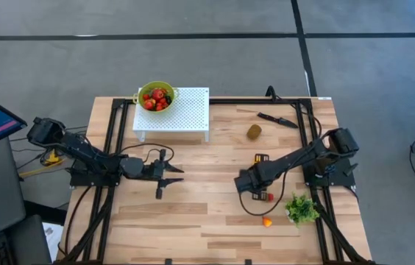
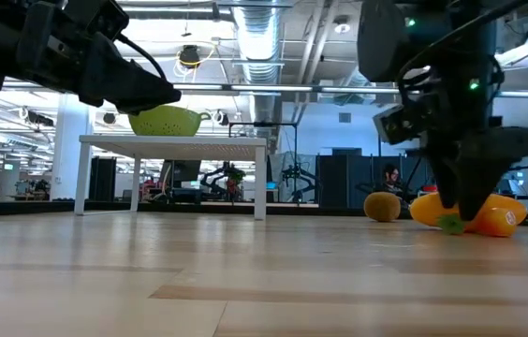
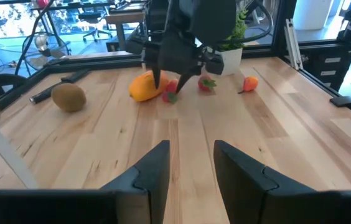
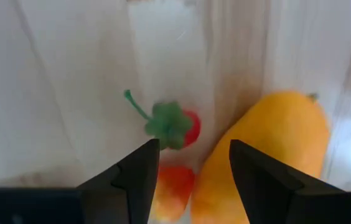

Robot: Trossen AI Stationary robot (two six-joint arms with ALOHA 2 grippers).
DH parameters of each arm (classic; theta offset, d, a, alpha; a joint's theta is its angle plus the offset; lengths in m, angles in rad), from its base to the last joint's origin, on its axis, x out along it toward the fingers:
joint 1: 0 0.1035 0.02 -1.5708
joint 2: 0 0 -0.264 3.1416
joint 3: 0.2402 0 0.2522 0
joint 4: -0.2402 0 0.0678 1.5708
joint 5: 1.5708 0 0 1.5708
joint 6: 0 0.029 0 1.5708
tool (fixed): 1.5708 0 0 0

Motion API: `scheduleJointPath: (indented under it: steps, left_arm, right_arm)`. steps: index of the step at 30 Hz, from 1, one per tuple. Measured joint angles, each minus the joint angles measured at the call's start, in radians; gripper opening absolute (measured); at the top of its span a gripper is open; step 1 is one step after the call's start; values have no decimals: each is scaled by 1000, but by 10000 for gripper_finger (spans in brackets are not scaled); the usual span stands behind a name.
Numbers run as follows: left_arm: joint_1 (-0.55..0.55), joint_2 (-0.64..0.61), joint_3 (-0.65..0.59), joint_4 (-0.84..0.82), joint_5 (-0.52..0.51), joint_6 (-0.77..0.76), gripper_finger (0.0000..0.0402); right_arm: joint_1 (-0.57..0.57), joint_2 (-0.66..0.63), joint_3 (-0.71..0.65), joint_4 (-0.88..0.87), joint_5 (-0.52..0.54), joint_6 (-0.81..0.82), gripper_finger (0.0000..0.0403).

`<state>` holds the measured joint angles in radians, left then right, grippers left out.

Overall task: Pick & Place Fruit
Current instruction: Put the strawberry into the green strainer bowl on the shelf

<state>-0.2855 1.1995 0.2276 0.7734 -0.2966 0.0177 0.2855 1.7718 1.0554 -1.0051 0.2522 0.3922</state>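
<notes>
A green bowl (image 1: 156, 96) of red berries stands on a white perforated stand (image 1: 185, 114) at the table's far side. My right gripper (image 4: 194, 152) points down, open, over a red strawberry with a green stem (image 4: 178, 127). A red-orange piece (image 4: 174, 182) and the long orange fruit (image 4: 269, 149) lie beside that strawberry on the table. The brown kiwi (image 1: 254, 132) lies farther back. A small orange piece (image 1: 267, 221) lies nearer the front. My left gripper (image 3: 191, 165) waits open and nearly level at the table's left (image 1: 165, 175).
A black knife (image 1: 277, 118) lies near the far right corner. A green leafy bunch (image 1: 302, 210) stands at the right, close to my right arm. Another strawberry (image 3: 206, 84) lies by the bunch's white pot. Bare wood lies between the two grippers.
</notes>
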Motion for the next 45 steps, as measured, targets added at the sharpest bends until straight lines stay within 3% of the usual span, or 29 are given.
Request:
scheduleJointPath:
  steps: [18, 21, 28, 45]
  left_arm:
    - [0, 0, 0, 1, 1, 3, 117]
    - [0, 0, 0, 2, 1, 3, 117]
    - [7, 0, 0, 5, 5, 3, 117]
    - [12, 0, 1, 23, 0, 3, 117]
  right_arm:
    - [7, 50, 2, 200, 11, -142, 155]
    - [8, 74, 6, 193, 11, -143, 125]
    - [8, 88, 7, 179, -28, -156, 9]
    - [6, 88, 43, 210, -46, -114, 1]
